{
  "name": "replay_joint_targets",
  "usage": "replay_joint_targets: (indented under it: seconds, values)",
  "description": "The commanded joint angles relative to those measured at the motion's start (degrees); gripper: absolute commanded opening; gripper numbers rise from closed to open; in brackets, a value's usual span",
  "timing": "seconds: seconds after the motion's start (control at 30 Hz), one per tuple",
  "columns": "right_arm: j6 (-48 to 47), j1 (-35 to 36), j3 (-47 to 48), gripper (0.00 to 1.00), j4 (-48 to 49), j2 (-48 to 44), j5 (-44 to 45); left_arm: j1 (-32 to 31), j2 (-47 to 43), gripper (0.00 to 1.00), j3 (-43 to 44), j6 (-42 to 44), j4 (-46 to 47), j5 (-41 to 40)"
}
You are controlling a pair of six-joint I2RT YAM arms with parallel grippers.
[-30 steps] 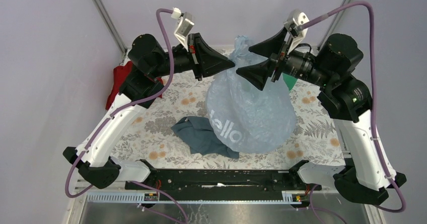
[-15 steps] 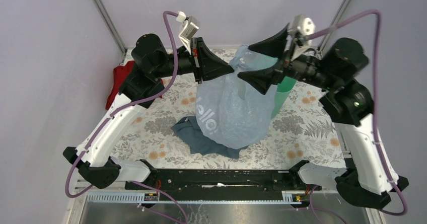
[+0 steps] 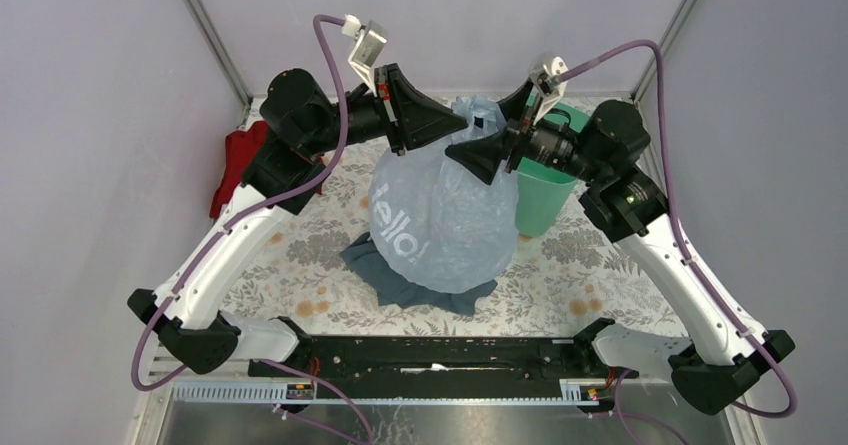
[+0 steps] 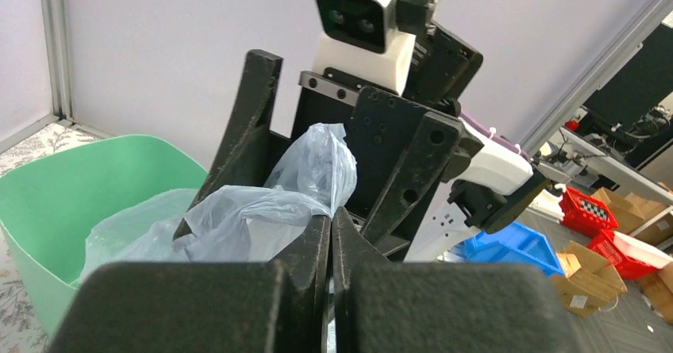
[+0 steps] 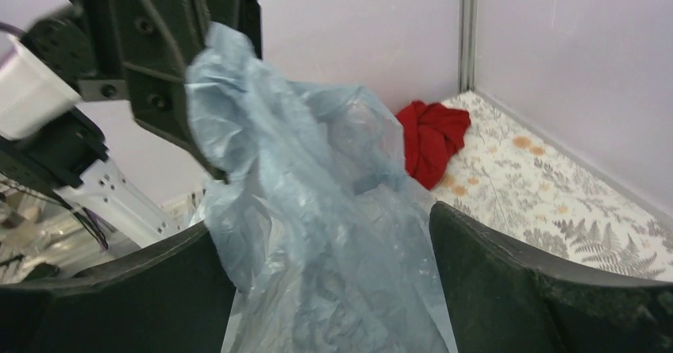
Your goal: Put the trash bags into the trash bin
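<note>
Left pincer (image 4: 331,222) first: it's clamped tight, pads pressed together with a bunch of the trash bag (image 3: 440,215) film pinched between them. The left wrist view shows that really clearly. Right pincer (image 5: 321,218) is the opposite: spread wide, with the bag's gathered top sitting in the gap between its fingers but not squeezed by them, as far as the right wrist view shows. Both pincers are up in the air toward the back, nose to nose and very close.

Going by size from there. Counter (image 3: 300,245) has a floral, ferny print and carries everything else.

The trash bag is the big thing: thin, crinkly, see-through pale-blue film with some white lettering on its side. It hangs from the left pincer and balloons down toward the counter, with its bottom drooping over the grey-blue cloth (image 3: 395,275). Most of it is outside the trash bin (image 3: 545,200), up against the side of the bin that faces the left arm. In the left wrist view a fold of film shows against the bin's inner wall, but I can't tell if it's actually in there or just in front.

Bin is mint green with an open top, standing back right under the right arm's wrist. Grey-blue cloth lies crumpled on the counter, half hidden by the bag. Red cloth (image 3: 232,165) is bunched at the back left by the wall, well apart from the bag.
</note>
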Motion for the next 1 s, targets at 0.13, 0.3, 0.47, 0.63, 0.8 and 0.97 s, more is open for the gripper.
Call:
replay_joint_targets:
  seconds: [0.13,0.3,0.47,0.63,0.8,0.97]
  values:
    - [10.89,0.52,-4.03,0.8,20.77,-2.13,0.87,0.03,0.56,0.0,-0.5,-3.73,6.93,-2.76]
    - [12.43,0.47,-3.79,0.6,22.67,-0.32,-0.66,-0.04,1.29,0.0,-0.12,-5.27,8.38,-2.08]
    - [12.21,0.47,-4.52,0.25,22.73,-0.06,-0.27,-0.03,1.75,0.14,1.57,-5.11,6.41,-4.03]
    - [10.35,0.47,-4.56,0.0,19.68,-0.59,2.81,0.14,0.13,0.65,3.23,-2.22,1.18,-8.77]
    - [6.98,0.48,-2.55,0.0,13.22,-1.92,11.75,0.38,-2.85,0.98,7.15,5.08,-10.29,-21.09]
    - [5.81,0.47,2.31,0.0,7.59,-1.22,25.26,0.41,-6.99,0.99,6.18,8.85,-16.02,-30.84]
